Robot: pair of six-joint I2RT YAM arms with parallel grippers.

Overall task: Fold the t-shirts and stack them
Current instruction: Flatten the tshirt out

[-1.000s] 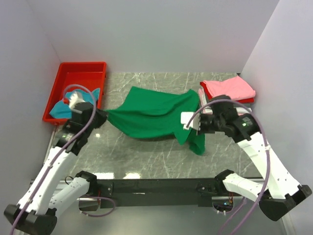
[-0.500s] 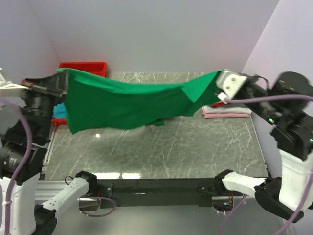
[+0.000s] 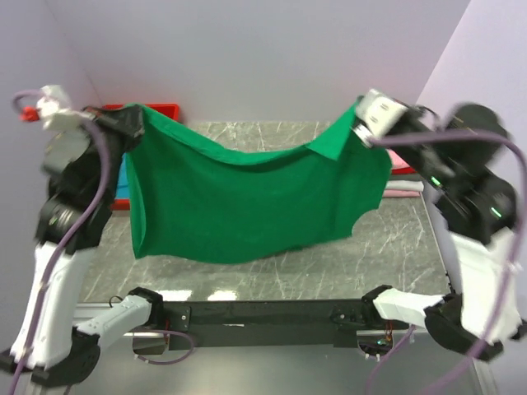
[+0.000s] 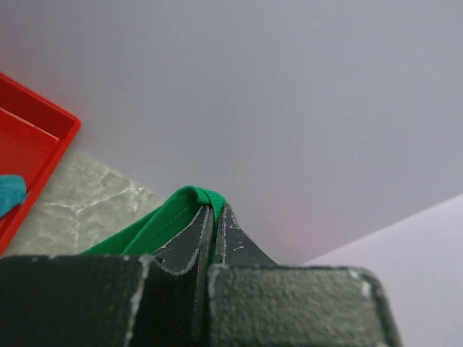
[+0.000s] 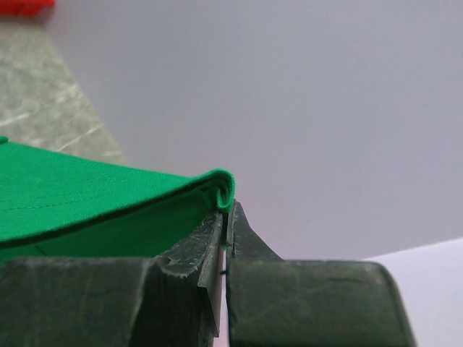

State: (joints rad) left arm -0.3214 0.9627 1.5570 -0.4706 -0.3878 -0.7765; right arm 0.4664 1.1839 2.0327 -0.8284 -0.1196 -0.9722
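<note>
The bright green t-shirt [image 3: 247, 197] hangs spread in the air between both arms, high above the marble table [image 3: 329, 263]. My left gripper [image 3: 136, 119] is shut on its left top corner; the cloth [image 4: 189, 202] folds over the closed jaws. My right gripper [image 3: 361, 123] is shut on the right top corner, green cloth [image 5: 108, 195] pinched between the jaws. A folded pink shirt [image 3: 405, 193] and a red one [image 3: 403, 169] lie at the right, mostly hidden. A teal-blue shirt [image 4: 9, 191] lies in the red tray.
The red plastic tray [image 3: 160, 109] stands at the back left, mostly hidden behind the hanging shirt; its rim also shows in the left wrist view [image 4: 40, 119]. Grey walls close in the back and both sides.
Both grippers have lifted the green shirt from the table high into the air and pulled it apart, so it now hangs flat and spread.
</note>
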